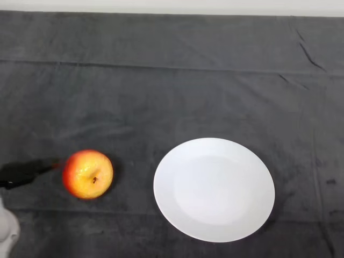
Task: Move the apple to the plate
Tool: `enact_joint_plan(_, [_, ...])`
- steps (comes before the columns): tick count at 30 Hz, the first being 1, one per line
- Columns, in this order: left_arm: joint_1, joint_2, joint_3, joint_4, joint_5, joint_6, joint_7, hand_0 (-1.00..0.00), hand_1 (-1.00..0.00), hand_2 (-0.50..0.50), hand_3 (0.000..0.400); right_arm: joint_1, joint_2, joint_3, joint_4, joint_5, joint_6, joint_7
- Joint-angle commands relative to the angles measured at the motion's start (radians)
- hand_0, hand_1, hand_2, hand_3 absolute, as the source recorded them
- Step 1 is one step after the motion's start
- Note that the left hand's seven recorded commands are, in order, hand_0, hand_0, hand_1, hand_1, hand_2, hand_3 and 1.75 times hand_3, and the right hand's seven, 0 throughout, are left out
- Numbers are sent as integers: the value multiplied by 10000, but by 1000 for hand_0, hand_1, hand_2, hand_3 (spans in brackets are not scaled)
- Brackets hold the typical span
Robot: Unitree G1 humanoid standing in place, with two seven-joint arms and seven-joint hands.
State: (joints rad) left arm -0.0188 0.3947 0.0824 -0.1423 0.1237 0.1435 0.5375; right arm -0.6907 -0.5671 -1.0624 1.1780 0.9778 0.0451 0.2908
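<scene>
A red and yellow apple point(87, 173) lies on the dark cloth at the left, its stem end facing up. A white round plate point(214, 188) lies to its right with nothing on it, a small gap of cloth between them. My left hand point(21, 173) comes in from the left edge. Only a black finger shows, stretched out straight, with its tip at the apple's left side. It is not curled round the apple. The rest of the hand is out of view.
A piece of my silver-grey arm point(6, 228) shows in the lower left corner. The dark cloth point(172, 91) covers the whole table, with creases at the back and the far right.
</scene>
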Motion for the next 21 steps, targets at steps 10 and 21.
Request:
enact_joint_plan(10, [-294, 66, -1568, -560, 407, 879, -912, 0, 0, 0, 0, -118, -193, 16, -89, 176, -81, -31])
enact_joint_plan(21, [-485, 166, -2482, -260, 376, 1396, -1729, 0, 0, 0, 0, -111, -182, 21, -115, 178, -77, -46])
